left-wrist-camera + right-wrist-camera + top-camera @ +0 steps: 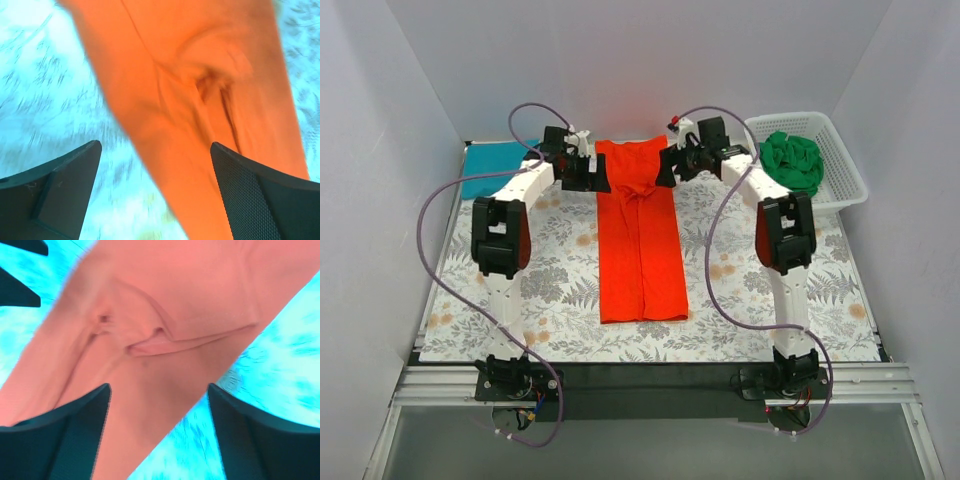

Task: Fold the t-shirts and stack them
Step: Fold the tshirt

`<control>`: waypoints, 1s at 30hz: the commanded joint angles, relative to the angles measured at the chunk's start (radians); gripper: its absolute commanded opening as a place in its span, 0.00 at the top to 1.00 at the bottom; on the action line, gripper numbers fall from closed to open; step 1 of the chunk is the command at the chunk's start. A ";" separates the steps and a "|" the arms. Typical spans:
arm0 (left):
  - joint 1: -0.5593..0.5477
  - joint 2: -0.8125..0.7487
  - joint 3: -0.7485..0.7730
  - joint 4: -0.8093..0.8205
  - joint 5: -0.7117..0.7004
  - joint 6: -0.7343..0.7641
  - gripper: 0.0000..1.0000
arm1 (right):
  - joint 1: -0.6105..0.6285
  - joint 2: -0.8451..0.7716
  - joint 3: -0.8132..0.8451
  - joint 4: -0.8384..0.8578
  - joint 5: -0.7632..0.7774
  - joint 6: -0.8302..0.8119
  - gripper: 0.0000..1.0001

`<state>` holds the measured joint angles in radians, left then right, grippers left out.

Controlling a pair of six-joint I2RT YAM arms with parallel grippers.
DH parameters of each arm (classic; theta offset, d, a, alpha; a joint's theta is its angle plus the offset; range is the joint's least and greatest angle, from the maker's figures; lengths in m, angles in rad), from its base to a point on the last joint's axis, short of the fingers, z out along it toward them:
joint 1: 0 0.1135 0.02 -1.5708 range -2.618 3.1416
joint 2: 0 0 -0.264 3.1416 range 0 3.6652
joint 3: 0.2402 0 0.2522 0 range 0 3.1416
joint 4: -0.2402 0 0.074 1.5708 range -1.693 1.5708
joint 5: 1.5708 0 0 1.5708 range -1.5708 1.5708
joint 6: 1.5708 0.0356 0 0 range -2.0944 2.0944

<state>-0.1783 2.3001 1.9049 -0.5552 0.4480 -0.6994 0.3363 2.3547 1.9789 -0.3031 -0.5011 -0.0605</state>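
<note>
From above, the orange shirt (640, 235) lies as a long strip at the centre of the flowered cloth (550, 290). The teal shirt (498, 168) is at ten o'clock, the green shirt (793, 160) at two. Left wrist: the left pincer (155, 150) is released over the orange shirt. Right wrist: the right pincer (159, 390) is released too.

T-shirts: three were in view, one of each colour, namely an orange-red t-shirt (638, 240), a teal t-shirt (495, 168) and a green t-shirt (792, 162).
Baskets: one white lattice basket (850, 165) was in view.
Cloths: one floral cloth (560, 290) was in view.
Arms: two were there, a left arm (500, 240) and a right arm (785, 235).
Grippers: two were there, a left gripper (155, 195) and a right gripper (157, 435) (each showed two dark fingers, so four fingers in all).
Cables: two purple cables (425, 225) were there, one looping along each arm.
</note>
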 commanded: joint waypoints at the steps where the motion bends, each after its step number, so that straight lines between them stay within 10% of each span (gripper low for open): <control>1: 0.031 -0.365 -0.127 0.115 0.038 0.046 0.09 | 0.000 -0.333 -0.038 -0.011 -0.027 -0.161 0.10; 11: 0.019 -0.846 -0.588 0.199 0.129 0.172 0.07 | 0.007 -0.765 -0.377 -0.217 -0.040 -0.467 0.02; 19: -0.010 -1.147 -0.926 -0.084 0.428 0.512 0.06 | 0.231 -1.056 -0.852 -0.338 0.067 -0.647 0.02; 30: -0.328 -1.328 -1.409 0.139 0.246 0.597 0.33 | 0.383 -1.056 -1.118 -0.222 0.039 -0.662 0.35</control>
<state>-0.4534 0.9619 0.5377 -0.5098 0.7563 -0.1406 0.6662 1.2819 0.8928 -0.6117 -0.4675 -0.7074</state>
